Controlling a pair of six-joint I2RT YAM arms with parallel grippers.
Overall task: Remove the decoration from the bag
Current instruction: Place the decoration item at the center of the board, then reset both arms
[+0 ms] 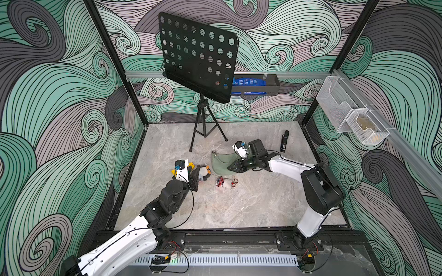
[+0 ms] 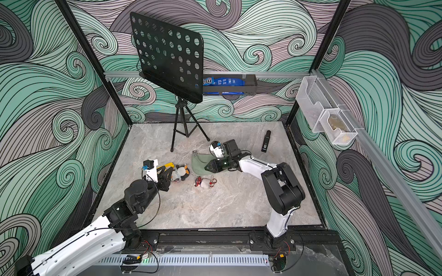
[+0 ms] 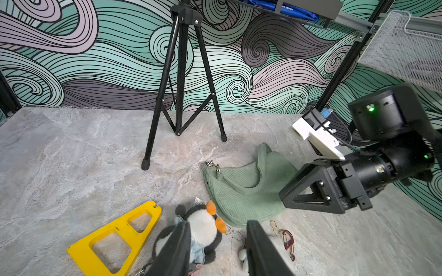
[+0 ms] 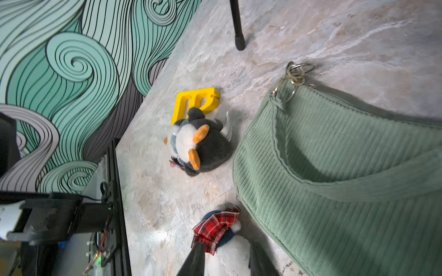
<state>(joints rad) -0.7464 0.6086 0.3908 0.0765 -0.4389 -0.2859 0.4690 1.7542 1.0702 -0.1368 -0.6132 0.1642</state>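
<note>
The sage-green bag lies flat mid-table, and only bare metal rings hang at its corner. Two plush decorations lie on the table beside it. One is a penguin. The other is a white plush with a red plaid scarf and a red clip. My left gripper is open just short of the penguin. My right gripper is open over the white plush, at the bag's near edge.
A black music stand on a tripod stands at the back. A yellow triangular frame lies left of the penguin. A black handheld device lies at the back right. A wire basket hangs on the right wall.
</note>
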